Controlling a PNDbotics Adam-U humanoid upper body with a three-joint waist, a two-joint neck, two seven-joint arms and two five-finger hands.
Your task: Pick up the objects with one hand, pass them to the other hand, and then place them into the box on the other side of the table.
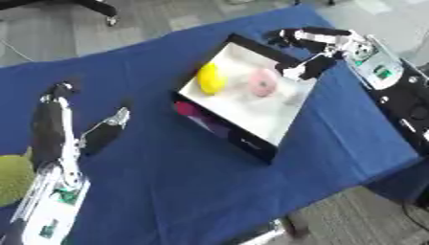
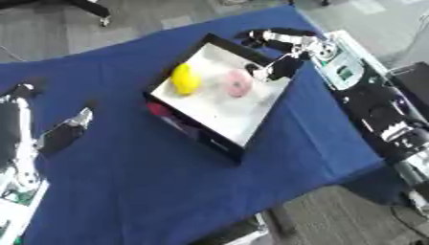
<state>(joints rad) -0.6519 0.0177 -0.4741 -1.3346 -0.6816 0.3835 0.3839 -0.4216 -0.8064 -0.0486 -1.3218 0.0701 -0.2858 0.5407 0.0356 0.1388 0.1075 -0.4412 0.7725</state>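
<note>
In the box (image 1: 281,125), a yellow object (image 1: 210,79) and pink object (image 1: 263,82); right hand (image 1: 311,47) fingers spread

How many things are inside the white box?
2: a yellow rounded object on the left of the white black-edged box, a pink round object right beside it. None looks hidden.

Both head-camera eyes look steeply down, tilted, sharing the blue table (image 1: 209,182) and white box (image 1: 251,103).

Blue cloth (image 1: 193,162), box (image 1: 251,103) white inside w/ black walls, yellow obj (image 1: 210,79), pink obj (image 1: 263,83)
</note>
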